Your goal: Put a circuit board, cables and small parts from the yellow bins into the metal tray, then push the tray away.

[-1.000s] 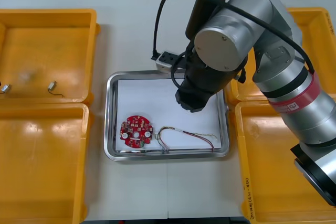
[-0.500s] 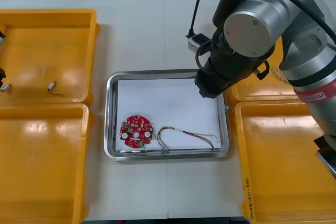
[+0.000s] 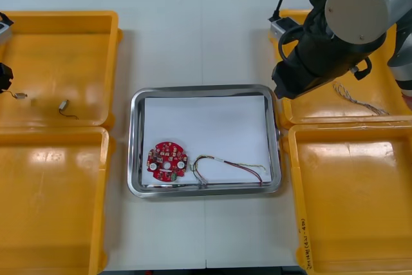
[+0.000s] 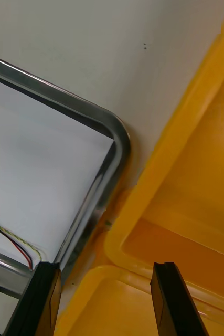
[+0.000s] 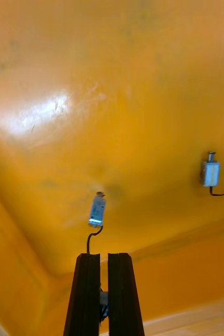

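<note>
My left gripper (image 5: 103,286) hangs over the back left yellow bin (image 3: 58,30), shut on the thin black wire of a small metal part (image 5: 96,208) that dangles just off the bin floor. A second small metal part (image 5: 211,173) lies farther along the same bin. My right gripper (image 4: 107,299) stands open with nothing between its fingers, over the rim where the metal tray (image 4: 118,137) meets the right yellow bins. In the white-lined tray (image 3: 136,133) lie a round red circuit board (image 3: 166,161) and a red and yellow cable (image 3: 226,165).
A twisted pale cable (image 3: 358,98) lies in the back right yellow bin (image 3: 393,30). My right arm (image 3: 325,46) covers that bin's left side. The front left bin (image 3: 51,204) and front right bin (image 3: 354,210) flank the tray.
My right arm has swung from above the tray to the right, over the back right bin's edge. The left gripper has come into the back left bin and picked a small part up by its wire.
</note>
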`<action>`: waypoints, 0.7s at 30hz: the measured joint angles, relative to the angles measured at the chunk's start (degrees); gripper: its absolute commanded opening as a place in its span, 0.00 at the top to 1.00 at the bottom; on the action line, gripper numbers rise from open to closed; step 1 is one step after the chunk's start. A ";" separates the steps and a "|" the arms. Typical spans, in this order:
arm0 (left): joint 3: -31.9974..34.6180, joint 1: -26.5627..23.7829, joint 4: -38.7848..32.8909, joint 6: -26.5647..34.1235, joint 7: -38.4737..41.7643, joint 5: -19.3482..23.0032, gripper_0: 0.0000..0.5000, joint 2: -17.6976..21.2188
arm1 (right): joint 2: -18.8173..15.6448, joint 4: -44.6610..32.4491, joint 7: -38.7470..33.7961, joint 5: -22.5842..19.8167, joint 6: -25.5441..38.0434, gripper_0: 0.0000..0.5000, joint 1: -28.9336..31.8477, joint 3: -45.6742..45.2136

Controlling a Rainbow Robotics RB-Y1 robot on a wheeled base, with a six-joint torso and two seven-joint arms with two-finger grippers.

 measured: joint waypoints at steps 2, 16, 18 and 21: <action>0.00 0.00 -0.95 0.00 0.04 0.01 1.00 0.00 | -1.40 -0.02 0.00 -0.36 0.00 0.00 0.41 -0.59; 0.01 -0.60 -2.05 0.00 2.87 -1.90 1.00 -1.78 | -6.64 0.04 -0.02 1.44 0.00 0.00 4.76 -3.95; 0.02 -1.01 -2.05 0.00 2.88 -2.60 1.00 -2.74 | -6.65 0.51 -0.02 1.50 0.00 0.00 5.07 -4.61; 0.02 -1.68 -2.05 0.01 2.89 -4.81 1.00 -4.39 | -6.65 2.18 -0.02 1.51 0.00 0.00 5.18 -5.60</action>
